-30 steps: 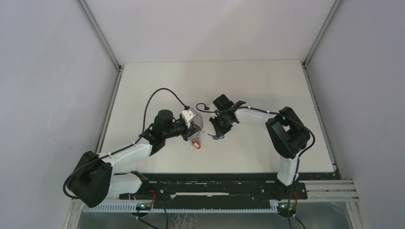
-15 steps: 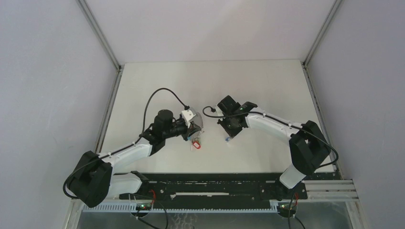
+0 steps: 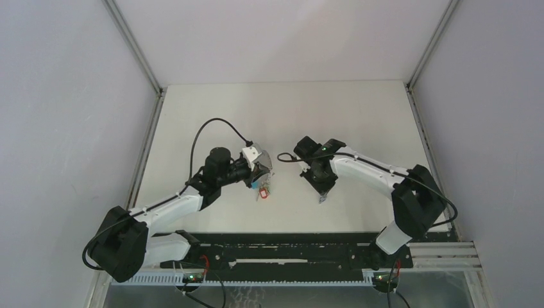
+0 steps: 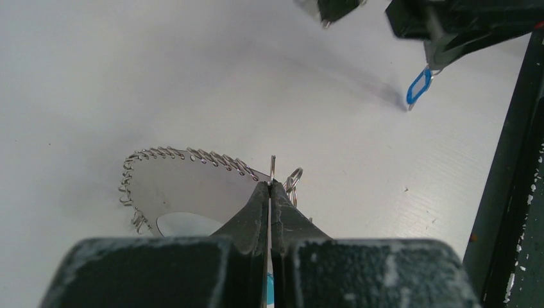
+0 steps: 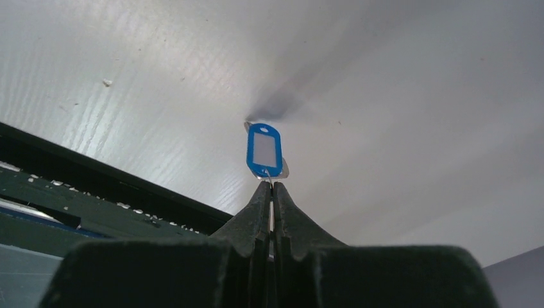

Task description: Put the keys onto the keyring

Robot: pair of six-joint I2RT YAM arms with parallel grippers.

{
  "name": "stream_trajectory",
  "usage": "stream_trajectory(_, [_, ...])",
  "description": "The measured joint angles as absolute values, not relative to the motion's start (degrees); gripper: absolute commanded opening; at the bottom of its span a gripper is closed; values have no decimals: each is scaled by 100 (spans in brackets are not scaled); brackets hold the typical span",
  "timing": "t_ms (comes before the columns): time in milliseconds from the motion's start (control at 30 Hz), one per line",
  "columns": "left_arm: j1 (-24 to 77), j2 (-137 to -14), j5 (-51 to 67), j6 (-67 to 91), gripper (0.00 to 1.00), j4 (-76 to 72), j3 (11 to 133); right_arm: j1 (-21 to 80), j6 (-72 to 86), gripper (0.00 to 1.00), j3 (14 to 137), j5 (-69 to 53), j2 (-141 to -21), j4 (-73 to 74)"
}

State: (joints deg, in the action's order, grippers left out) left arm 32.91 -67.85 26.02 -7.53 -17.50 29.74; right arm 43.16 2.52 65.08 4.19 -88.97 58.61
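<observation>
Item: right gripper point(image 5: 271, 186), dark fingers pressed together, tips pinching the near end of one key point(image 5: 263, 149). Key: blue oval plastic head with a pale centre panel, small hole at the far end, silver metal showing at its base. Beneath lay the white table point(image 5: 398, 128), softly shadowed; a black rail point(image 5: 96, 192) ran along the lower left

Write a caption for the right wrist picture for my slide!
The right fingers, pressed shut, hold a small blue tag over the white table.

The keyring point(image 4: 212, 159) runs out of sight beneath the left pincer point(image 4: 270, 187). Just beyond the right pincer point(image 5: 272, 188), the key point(image 5: 263, 149) shows only slivers of silver; its blue head hides the rest.
</observation>
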Motion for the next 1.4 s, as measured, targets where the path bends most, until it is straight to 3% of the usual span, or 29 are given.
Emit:
stream_trajectory(467, [3291,-6781,2565,-755,0,-1785,2974,4119,-121,0,7437,681,-10589,5264])
stream_trajectory(967, [3291,-6781,2565,-755,0,-1789,2974,4123,-307,0,7277,895,-10167,4991])
stream_trajectory(1400, [3291,-6781,2565,-755,0,-1789,2974,4147,-14,0,6724,1796,-9118,6230])
